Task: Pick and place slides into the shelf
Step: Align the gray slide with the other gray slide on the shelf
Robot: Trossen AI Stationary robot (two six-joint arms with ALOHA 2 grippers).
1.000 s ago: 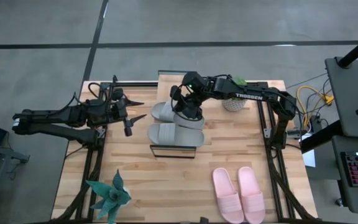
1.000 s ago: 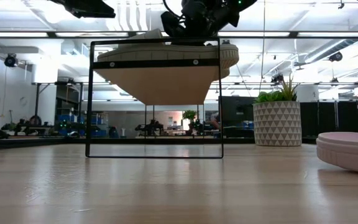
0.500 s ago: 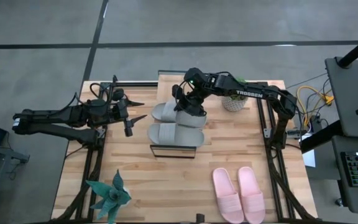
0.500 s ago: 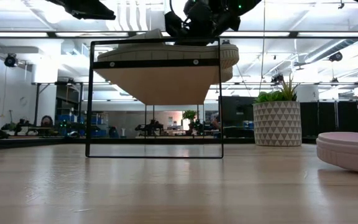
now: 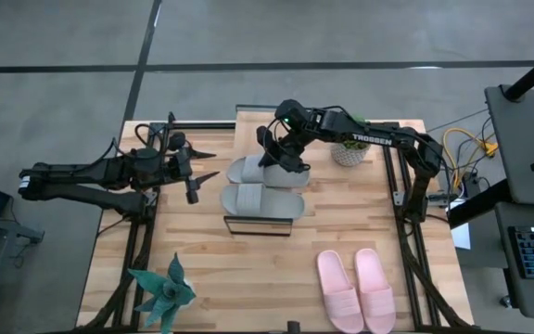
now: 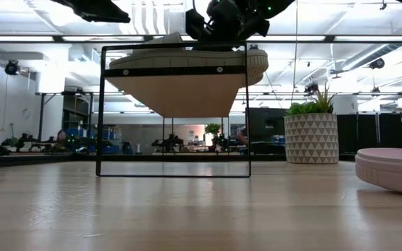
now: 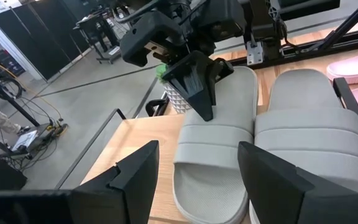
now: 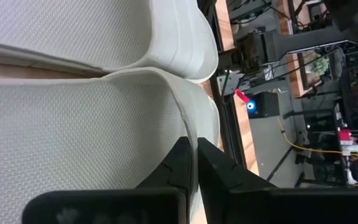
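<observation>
Grey slides (image 5: 260, 186): pair lying side by side on the shelf (image 5: 259, 225), at table centre. Right gripper (image 5: 275, 160): poised over the rear grey slide at the pair's 12 o'clock edge, fingers (image 8: 191, 163) pressed together with almost no gap, apparently pinching that slide's raised edge. Pink slides (image 5: 357, 288): pair on the wooden table (image 5: 248, 269), at 5 o'clock from the shelf. Left gripper (image 5: 195, 173): at 9 o'clock of the shelf, fingers (image 7: 135, 171) spread, holding nothing. White planter (image 5: 349, 153): at 2 o'clock.
</observation>
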